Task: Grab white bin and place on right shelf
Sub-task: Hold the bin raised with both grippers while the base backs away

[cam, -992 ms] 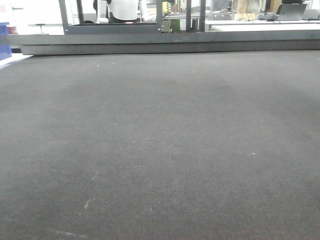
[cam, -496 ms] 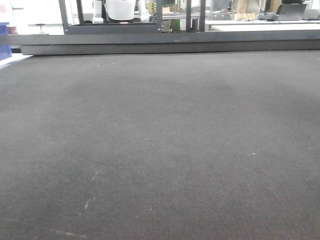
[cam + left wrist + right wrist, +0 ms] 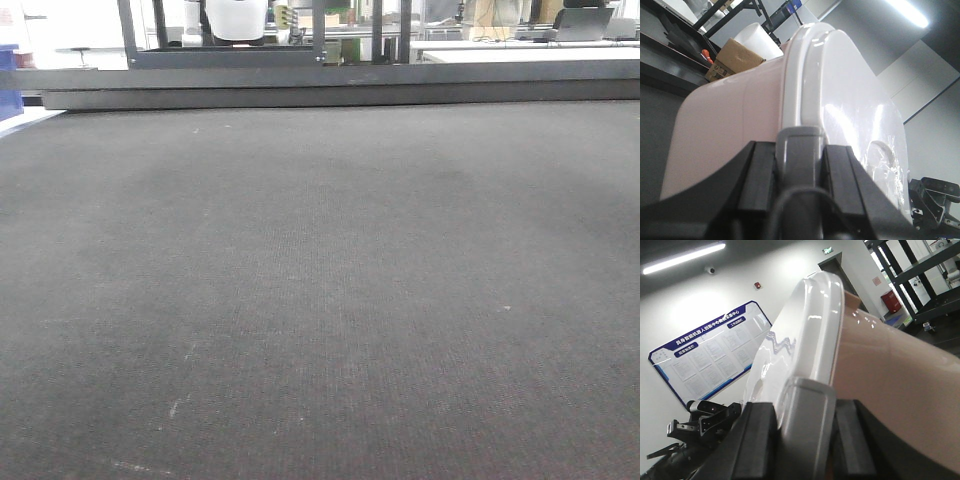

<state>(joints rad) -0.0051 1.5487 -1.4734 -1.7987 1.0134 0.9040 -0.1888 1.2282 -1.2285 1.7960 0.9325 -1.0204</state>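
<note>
The white bin [image 3: 730, 120] fills the left wrist view, pale pinkish with a glossy white lid. My left gripper [image 3: 799, 165] is shut on its white rim. The same bin [image 3: 890, 370] shows in the right wrist view, where my right gripper [image 3: 807, 440] is shut on the white rim at the other end. The bin hangs between both grippers, off the ground. The right shelf is not in view. The front view shows neither the bin nor the grippers.
The dark carpeted platform [image 3: 320, 280] fills the front view, with a dark metal rail [image 3: 330, 85] at its far edge. A blue bin [image 3: 8, 85] sits far left. A cardboard box [image 3: 732, 57] and dark racks [image 3: 920, 270] stand behind.
The platform view holds still. A white figure behind the far rail has shifted slightly.
</note>
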